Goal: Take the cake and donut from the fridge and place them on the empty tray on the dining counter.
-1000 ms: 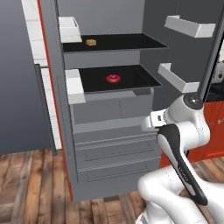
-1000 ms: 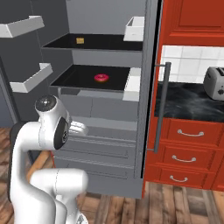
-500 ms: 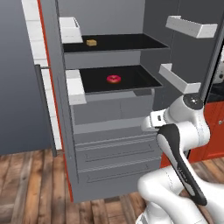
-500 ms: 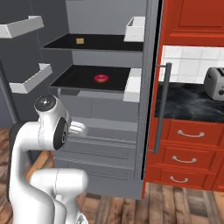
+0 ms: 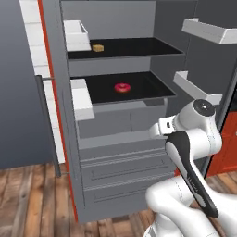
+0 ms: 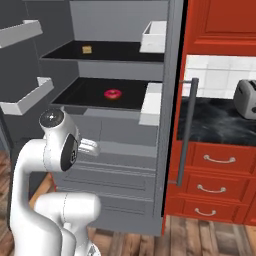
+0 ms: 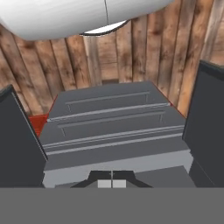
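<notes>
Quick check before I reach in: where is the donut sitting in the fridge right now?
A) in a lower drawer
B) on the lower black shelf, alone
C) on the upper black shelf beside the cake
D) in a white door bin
B: the pink donut lies alone on the lower black shelf of the fridge, while the cake sits one shelf above.

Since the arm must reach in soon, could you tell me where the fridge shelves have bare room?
Lower shelf: bare all around the donut, widest toward the right. Upper shelf: bare right of the cake. Tightest spot: the cake sits close to the white bin at the left.
</notes>
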